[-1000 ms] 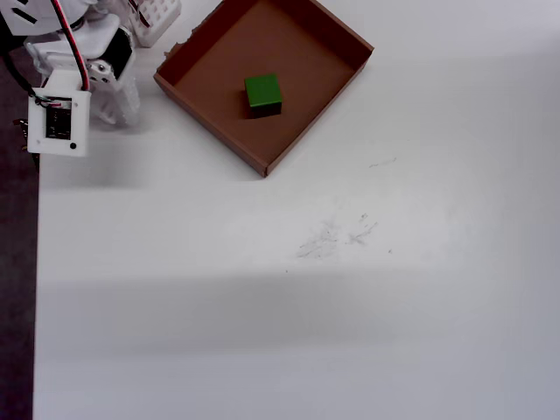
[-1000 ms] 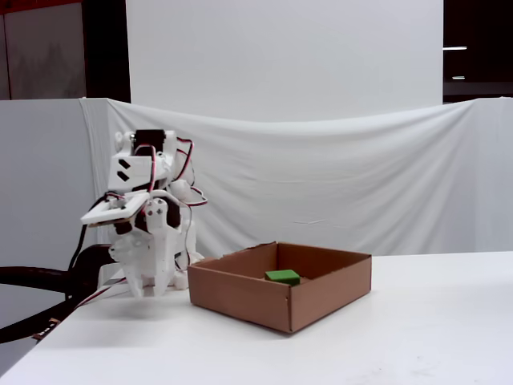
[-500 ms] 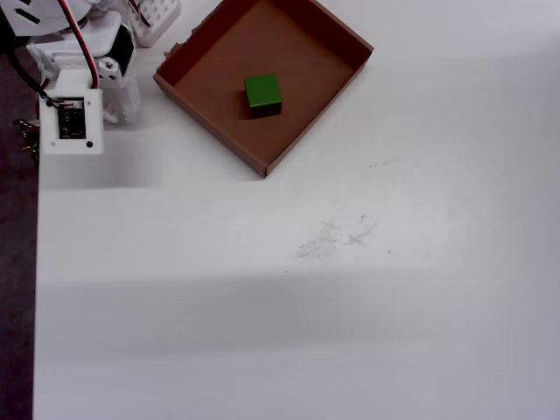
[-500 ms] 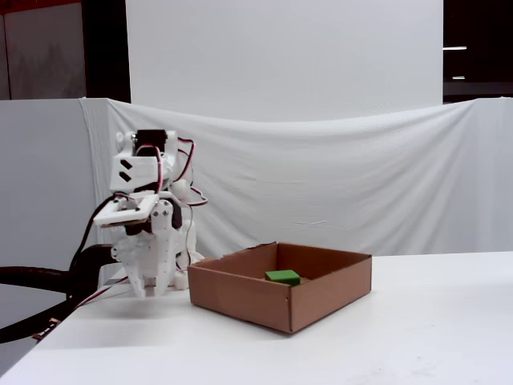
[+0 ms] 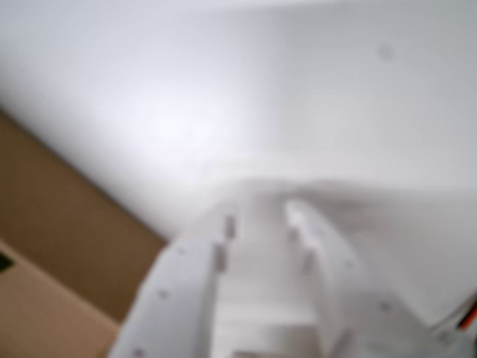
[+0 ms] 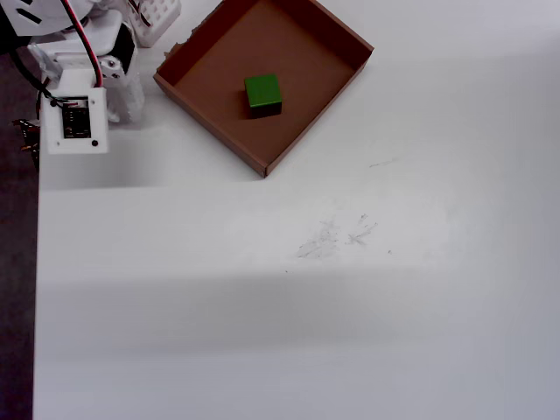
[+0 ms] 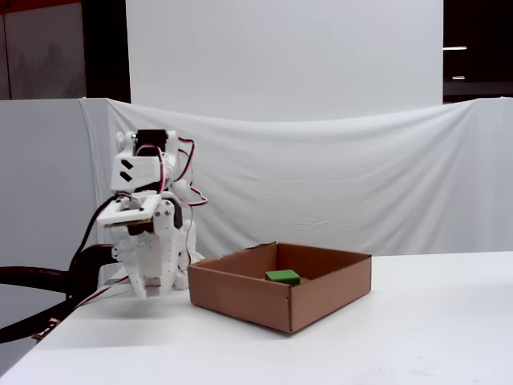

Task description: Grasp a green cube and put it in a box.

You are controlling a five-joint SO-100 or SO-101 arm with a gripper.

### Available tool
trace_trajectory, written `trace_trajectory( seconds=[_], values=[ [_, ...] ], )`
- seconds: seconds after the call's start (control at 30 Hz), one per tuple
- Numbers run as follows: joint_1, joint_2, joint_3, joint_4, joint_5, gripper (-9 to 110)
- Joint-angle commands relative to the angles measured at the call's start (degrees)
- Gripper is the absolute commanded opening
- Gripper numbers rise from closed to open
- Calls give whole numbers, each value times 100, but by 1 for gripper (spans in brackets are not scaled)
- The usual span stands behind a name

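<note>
The green cube (image 6: 262, 94) lies on the floor of the box (image 6: 302, 39), near its middle; in the fixed view the cube (image 7: 282, 277) just shows over the front wall of the box (image 7: 240, 298). My gripper (image 7: 151, 290) hangs pointing down at the table, left of the box and apart from it. In the blurred wrist view the gripper (image 5: 261, 198) has its white fingers (image 5: 195, 287) drawn together with nothing between them, and a brown box wall (image 5: 59, 216) fills the lower left. Only a bit of the cube shows at the left edge of that view.
The folded white arm with its red wires and a board (image 6: 74, 122) sits at the table's top left corner in the overhead view. A dark strip (image 6: 16, 289) marks the table's left edge. Faint scuffs (image 6: 332, 234) mark the white tabletop.
The arm has folded a little further back toward its base, the wrist board shifting slightly up and right in the overhead view. Cube and box have not moved.
</note>
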Motion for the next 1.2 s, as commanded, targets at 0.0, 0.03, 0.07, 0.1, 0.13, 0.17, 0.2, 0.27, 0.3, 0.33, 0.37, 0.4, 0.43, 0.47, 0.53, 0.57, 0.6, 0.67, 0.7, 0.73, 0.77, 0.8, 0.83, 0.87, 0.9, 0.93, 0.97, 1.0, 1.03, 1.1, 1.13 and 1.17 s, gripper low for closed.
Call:
trace_trajectory(
  seconds=[0.0, 0.03, 0.07, 0.1, 0.13, 0.17, 0.2, 0.27, 0.3, 0.33, 0.37, 0.4, 0.43, 0.47, 0.53, 0.57, 0.6, 0.67, 0.7, 0.73, 0.77, 0.8, 0.83, 0.87, 0.9, 0.93, 0.97, 1.0, 1.03, 1.1, 1.13, 1.17],
  values=[
    [-9, 26, -26, 53, -18, 11],
    [-9, 26, -26, 53, -18, 12],
    [-9, 26, -26, 53, -18, 12],
    [-9, 26, -26, 53, -18, 12],
    [-9, 26, -26, 53, -18, 13],
    [-9, 26, -26, 53, -9, 13],
    [9, 26, -26, 53, -9, 13],
    [18, 26, -26, 53, -9, 18],
    [18, 26, -26, 53, 0, 20],
    [18, 26, -26, 53, 0, 21],
    [18, 26, -26, 53, 0, 21],
    [18, 26, -26, 53, 0, 21],
    [18, 26, -26, 44, 0, 21],
    [18, 26, -26, 44, 0, 21],
    [18, 26, -26, 44, 9, 21],
    [18, 26, -26, 44, 9, 21],
    [18, 26, -26, 44, 9, 21],
    [18, 26, -26, 44, 18, 21],
    [18, 26, -26, 44, 18, 21],
    [18, 26, -26, 44, 18, 21],
    [18, 26, -26, 44, 26, 21],
    [18, 26, -26, 44, 26, 21],
    [18, 26, -26, 44, 26, 21],
    [18, 26, -26, 44, 26, 21],
    [18, 26, -26, 44, 26, 21],
    [18, 26, -26, 44, 26, 21],
    [18, 26, -26, 44, 26, 21],
    [18, 26, -26, 44, 26, 21],
    [18, 26, -26, 44, 26, 21],
    [18, 26, -26, 44, 35, 21],
    [18, 26, -26, 44, 35, 21],
    [18, 26, -26, 44, 35, 21]
  ],
)
